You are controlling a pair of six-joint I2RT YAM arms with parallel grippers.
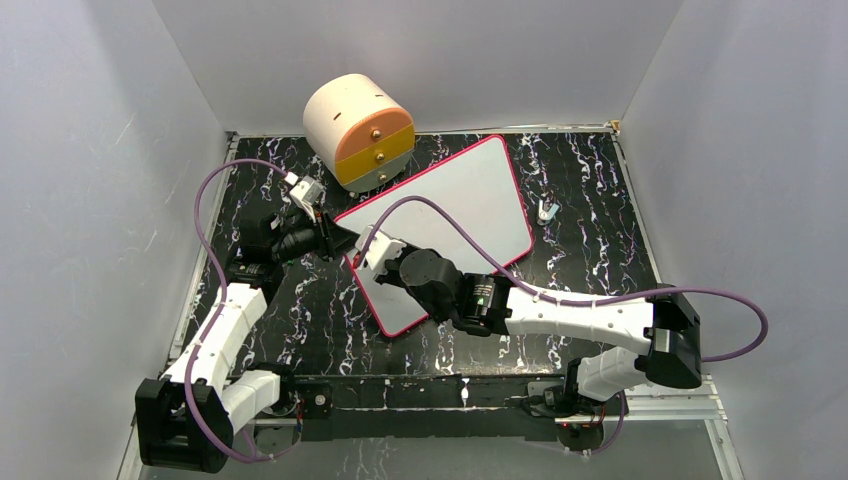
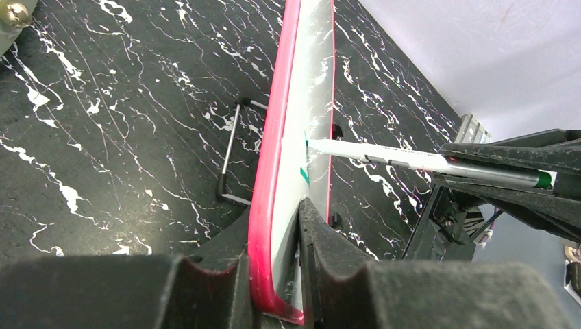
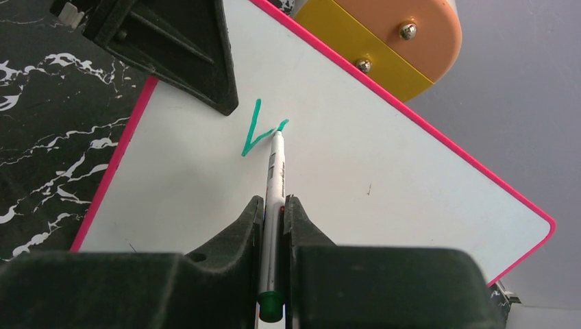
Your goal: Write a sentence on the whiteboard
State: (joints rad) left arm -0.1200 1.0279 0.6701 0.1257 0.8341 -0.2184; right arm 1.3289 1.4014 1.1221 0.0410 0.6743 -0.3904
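Observation:
The whiteboard (image 1: 470, 195) lies tilted on the black marbled table, white with a red-pink rim. My left gripper (image 1: 338, 240) is shut on its near-left edge; in the left wrist view the fingers (image 2: 322, 240) clamp the rim (image 2: 273, 178). My right gripper (image 1: 378, 256) is shut on a white marker with a green end cap (image 3: 275, 179) and reaches over the board. The marker tip touches the board (image 3: 384, 171). Of the sentence, only a green V-shaped stroke (image 3: 253, 133) shows there. The marker (image 2: 384, 156) and a green mark (image 2: 304, 175) also show in the left wrist view.
A cream, orange and yellow cylindrical drawer unit (image 1: 360, 130) stands just behind the board's far-left edge. A small metal clip (image 1: 546, 211) lies right of the board. A wire stand (image 2: 229, 154) lies beside the rim. White walls enclose the table; purple cables arc over both arms.

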